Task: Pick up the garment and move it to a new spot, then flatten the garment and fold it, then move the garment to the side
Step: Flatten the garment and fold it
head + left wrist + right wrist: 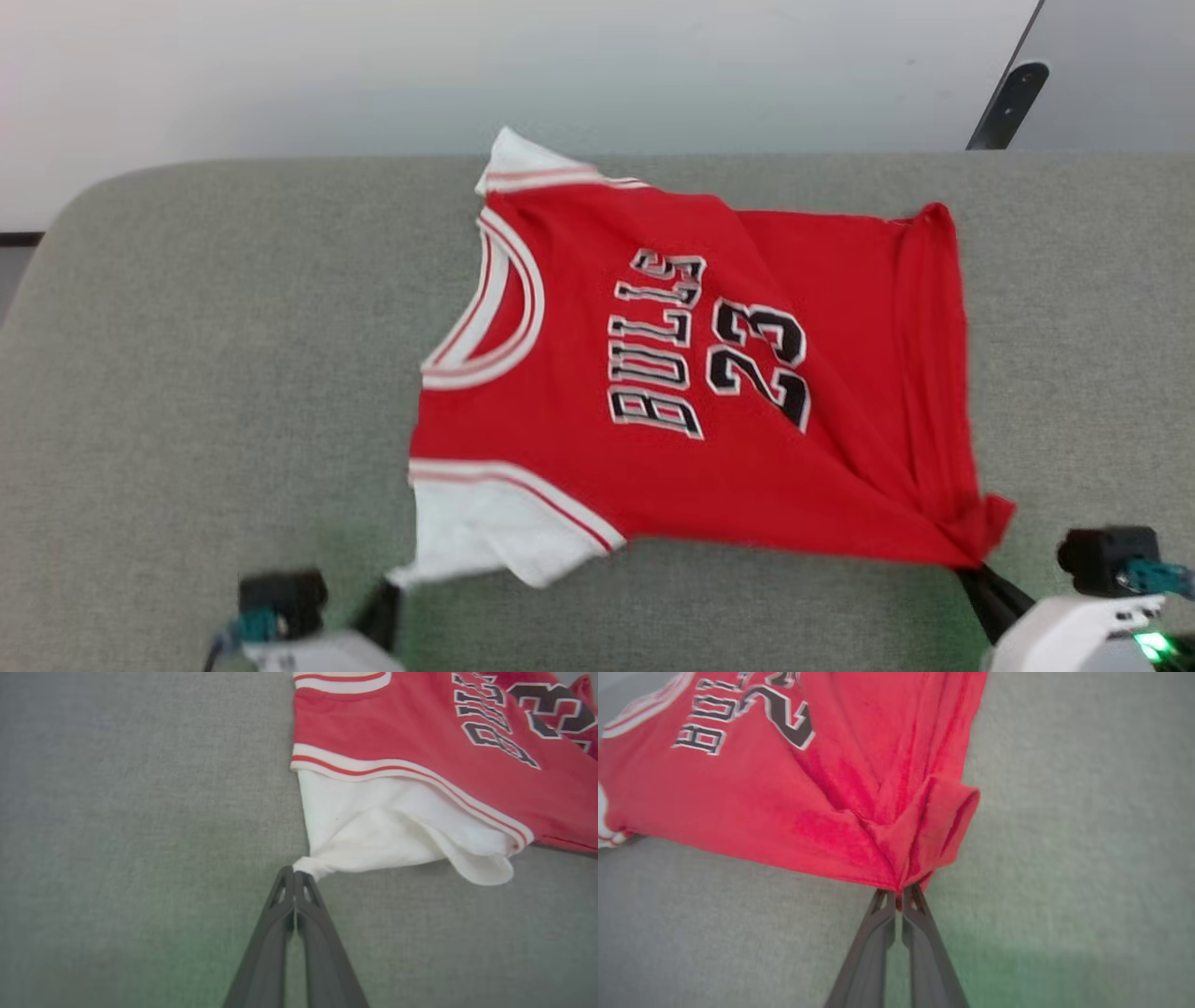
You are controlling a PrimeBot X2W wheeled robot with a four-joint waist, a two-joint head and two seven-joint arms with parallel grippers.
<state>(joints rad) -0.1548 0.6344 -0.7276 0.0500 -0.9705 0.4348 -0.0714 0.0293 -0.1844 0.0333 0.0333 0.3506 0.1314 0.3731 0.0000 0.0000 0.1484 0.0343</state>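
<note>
Head view: both hands pinch the near edge of the garment (653, 373), which is spread on the grey padded surface (187, 373).
Left wrist view shows the left hand (295, 873) with its two fingers pressed together on the tip of the white sleeve, and the cloth is drawn to a point there. Right wrist view shows the right hand (900, 892) clenched on a bunched red hem corner. The collar points to the robot's left and the lettering faces up.
</note>
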